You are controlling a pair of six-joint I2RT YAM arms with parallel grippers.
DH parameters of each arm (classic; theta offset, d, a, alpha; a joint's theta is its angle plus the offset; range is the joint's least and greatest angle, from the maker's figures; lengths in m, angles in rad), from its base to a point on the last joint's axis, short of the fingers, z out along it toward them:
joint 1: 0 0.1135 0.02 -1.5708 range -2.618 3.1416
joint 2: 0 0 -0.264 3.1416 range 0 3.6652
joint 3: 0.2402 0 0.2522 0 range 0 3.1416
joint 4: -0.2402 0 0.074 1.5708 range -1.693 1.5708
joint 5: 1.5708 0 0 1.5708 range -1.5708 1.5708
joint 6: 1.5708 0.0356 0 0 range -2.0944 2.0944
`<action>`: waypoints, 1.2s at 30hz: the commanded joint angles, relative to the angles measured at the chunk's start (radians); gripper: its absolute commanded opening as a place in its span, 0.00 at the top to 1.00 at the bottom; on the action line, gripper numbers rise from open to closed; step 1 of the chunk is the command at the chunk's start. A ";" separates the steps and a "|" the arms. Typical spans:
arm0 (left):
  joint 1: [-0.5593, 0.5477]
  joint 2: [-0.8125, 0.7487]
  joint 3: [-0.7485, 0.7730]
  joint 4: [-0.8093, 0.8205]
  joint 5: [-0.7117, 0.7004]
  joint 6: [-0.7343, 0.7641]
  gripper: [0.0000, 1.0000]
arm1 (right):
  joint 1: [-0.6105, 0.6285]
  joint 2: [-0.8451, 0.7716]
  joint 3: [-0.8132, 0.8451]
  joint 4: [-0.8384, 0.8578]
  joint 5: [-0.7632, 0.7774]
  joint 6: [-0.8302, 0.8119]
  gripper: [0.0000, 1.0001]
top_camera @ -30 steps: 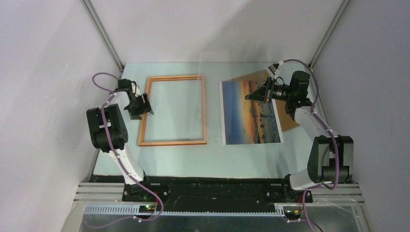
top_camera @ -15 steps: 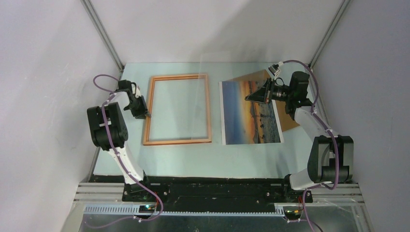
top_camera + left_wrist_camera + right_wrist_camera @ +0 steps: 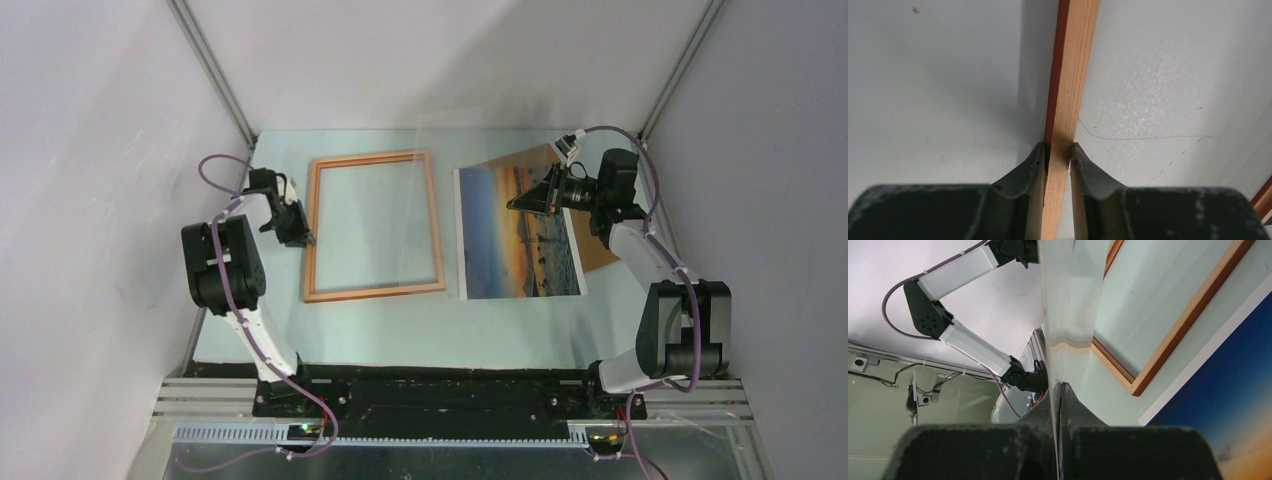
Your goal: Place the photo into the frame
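Observation:
The frame (image 3: 437,220), thin orange-brown wood, lies flat on the pale table left of centre, slightly skewed. My left gripper (image 3: 303,237) is shut on its left rail (image 3: 1073,75), which runs between the two fingertips (image 3: 1059,150). The photo (image 3: 515,240), a sunset print with a white border, lies face up to the right of the frame. My right gripper (image 3: 512,201) hovers over the photo's upper part, shut on the edge of a clear pane (image 3: 440,150) held up in the air. In the right wrist view the pane (image 3: 1068,300) rises from the closed fingertips (image 3: 1058,387), with the frame's corner (image 3: 1193,315) and the photo (image 3: 1228,415) below.
A plain brown backing board (image 3: 598,252) lies under the photo, sticking out at its right and top edges. Grey walls enclose the table on the left, back and right. The arm bases sit at the near edge.
The left gripper has closed on the frame's left rail. The frame has shifted to the right and turned slightly. The right gripper and pane have stayed put.

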 commanded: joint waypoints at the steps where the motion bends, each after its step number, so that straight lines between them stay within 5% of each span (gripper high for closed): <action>1: -0.029 -0.028 -0.059 -0.035 0.018 0.033 1.00 | 0.000 -0.017 0.044 0.014 -0.003 -0.025 1.00; 20: -0.172 -0.106 -0.120 -0.058 0.047 0.118 1.00 | -0.005 0.014 0.044 0.012 0.010 -0.037 1.00; 36: -0.304 -0.112 -0.133 -0.052 0.131 0.009 1.00 | 0.010 0.076 0.044 0.015 0.025 -0.034 1.00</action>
